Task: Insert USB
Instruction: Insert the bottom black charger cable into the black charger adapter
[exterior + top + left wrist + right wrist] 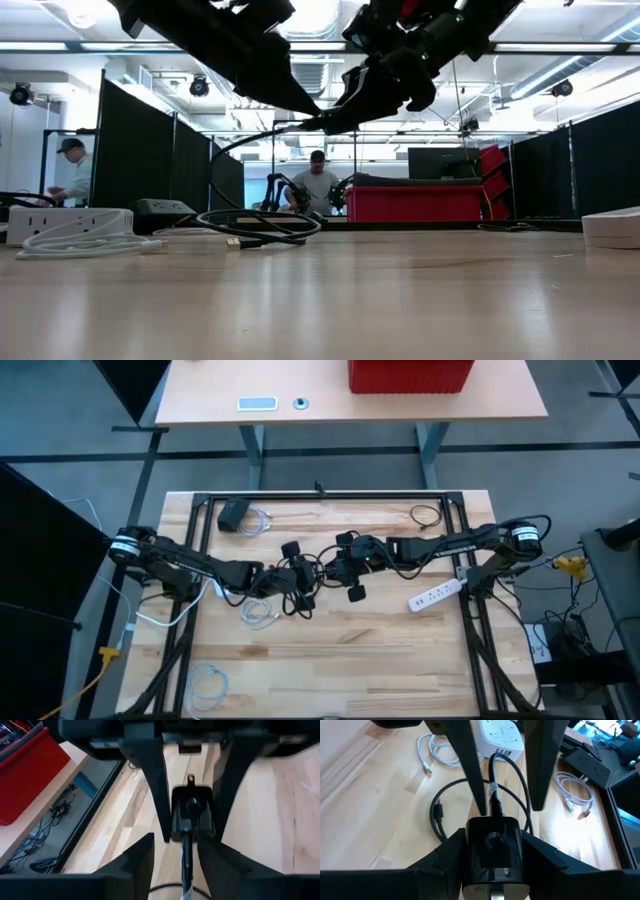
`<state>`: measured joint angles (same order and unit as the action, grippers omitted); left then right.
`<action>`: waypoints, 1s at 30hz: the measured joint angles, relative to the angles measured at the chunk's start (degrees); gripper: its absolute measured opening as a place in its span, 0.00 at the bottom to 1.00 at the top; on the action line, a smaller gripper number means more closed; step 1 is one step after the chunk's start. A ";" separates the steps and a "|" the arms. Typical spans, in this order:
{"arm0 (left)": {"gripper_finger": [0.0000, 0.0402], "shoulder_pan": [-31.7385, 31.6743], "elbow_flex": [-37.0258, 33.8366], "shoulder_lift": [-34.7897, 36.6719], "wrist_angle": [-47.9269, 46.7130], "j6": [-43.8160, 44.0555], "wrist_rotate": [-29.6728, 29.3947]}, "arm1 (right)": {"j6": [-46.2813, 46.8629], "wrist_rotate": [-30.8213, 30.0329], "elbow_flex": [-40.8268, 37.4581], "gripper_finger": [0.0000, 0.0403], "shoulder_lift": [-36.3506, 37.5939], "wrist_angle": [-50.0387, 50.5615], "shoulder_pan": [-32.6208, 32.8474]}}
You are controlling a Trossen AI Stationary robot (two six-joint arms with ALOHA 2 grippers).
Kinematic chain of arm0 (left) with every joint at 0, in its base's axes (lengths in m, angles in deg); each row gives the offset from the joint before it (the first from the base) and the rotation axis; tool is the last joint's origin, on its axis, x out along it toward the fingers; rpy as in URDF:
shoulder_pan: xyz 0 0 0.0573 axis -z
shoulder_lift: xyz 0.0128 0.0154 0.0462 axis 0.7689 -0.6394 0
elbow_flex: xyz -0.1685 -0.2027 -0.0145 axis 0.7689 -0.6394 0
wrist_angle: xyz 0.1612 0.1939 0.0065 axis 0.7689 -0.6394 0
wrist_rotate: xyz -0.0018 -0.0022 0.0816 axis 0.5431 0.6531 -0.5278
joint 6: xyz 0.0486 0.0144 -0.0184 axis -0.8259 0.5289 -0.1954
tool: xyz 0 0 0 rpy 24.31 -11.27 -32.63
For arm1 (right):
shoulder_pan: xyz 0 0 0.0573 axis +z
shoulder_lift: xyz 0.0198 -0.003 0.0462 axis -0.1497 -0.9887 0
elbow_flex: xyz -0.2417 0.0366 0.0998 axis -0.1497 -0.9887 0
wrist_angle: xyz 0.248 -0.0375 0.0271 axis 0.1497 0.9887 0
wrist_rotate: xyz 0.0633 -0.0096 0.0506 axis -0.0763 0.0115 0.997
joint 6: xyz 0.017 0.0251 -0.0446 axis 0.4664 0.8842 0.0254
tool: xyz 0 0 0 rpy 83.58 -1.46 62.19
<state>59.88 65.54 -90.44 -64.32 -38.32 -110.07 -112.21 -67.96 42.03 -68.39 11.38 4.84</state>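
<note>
Black charger block (492,851) nearest lens, clamped between right gripper (492,870) fingers, mid-table above boards. Black cable (496,800) runs from its far face, apparently plugged. Left gripper (172,857) fingers wide, astride cable just beside block. Insertion likely done; release left.

On the table (330,650), both arms meet near the middle. The left gripper (297,575) faces the right gripper (335,568), with the charger block (492,851) between them. A power strip (437,595) lies toward the right edge, and cable coils (208,682) lie at the near-left corner.
</note>
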 joint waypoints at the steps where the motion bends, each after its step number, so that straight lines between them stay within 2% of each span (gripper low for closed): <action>1: 0.37 0.00 0.00 0.00 -0.34 0.12 0.02 | 0.00 0.00 0.00 0.36 0.09 0.15 -0.02; 3: 0.38 0.04 -0.02 0.00 -0.63 0.17 0.20 | -0.06 0.00 0.00 0.36 0.43 0.26 -0.02; 9: 0.36 0.04 -0.15 -0.01 -0.78 0.21 5.91 | -0.66 0.22 0.00 0.36 1.25 0.39 0.02; 16: 0.25 -0.29 -0.26 -0.46 0.13 1.59 5.38 | -0.96 0.20 0.00 0.36 1.25 0.68 0.15; 23: 0.07 -1.29 -0.33 -0.55 0.28 2.93 5.42 | -0.93 0.02 0.00 0.36 1.25 0.37 0.53; 30: 0.06 -1.22 -0.35 -0.55 0.32 2.91 3.90 | -0.67 -0.20 0.07 0.36 1.33 0.35 0.89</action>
<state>58.66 65.19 -90.99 -64.00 -35.41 -106.16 -112.88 -68.16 42.10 -67.07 11.73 5.73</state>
